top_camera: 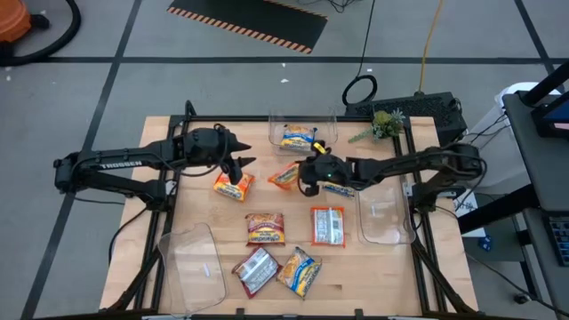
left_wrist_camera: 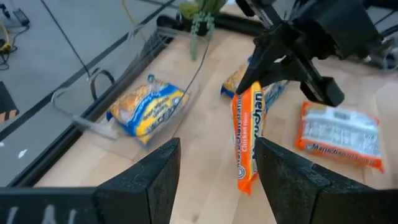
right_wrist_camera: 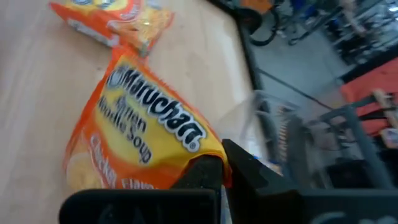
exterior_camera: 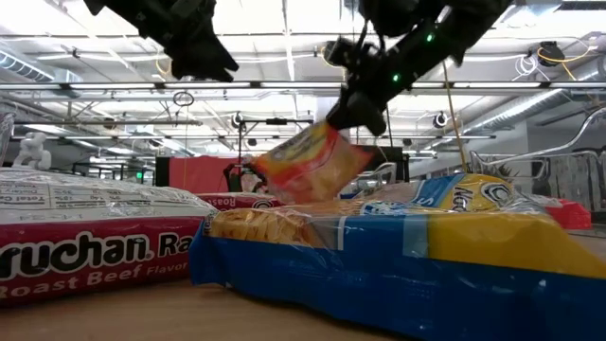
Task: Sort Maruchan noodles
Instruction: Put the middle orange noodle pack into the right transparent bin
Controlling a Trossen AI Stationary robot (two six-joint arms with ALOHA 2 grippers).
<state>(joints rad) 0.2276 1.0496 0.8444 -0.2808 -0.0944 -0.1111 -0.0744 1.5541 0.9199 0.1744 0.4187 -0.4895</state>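
the right gripper (top_camera: 308,175) has its jaws pinched tight on an orange chicken packet (top_camera: 286,175), crinkled and glossy, hanging lifted over the table (top_camera: 382,267) middle. the left gripper (top_camera: 236,167) hovers part-open, holding nothing, above another orange packet (top_camera: 234,186).

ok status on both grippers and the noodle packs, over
Right gripper shut on orange chicken packet, lifted off the table. Left gripper open, hovering over another orange packet. Nothing blocking.
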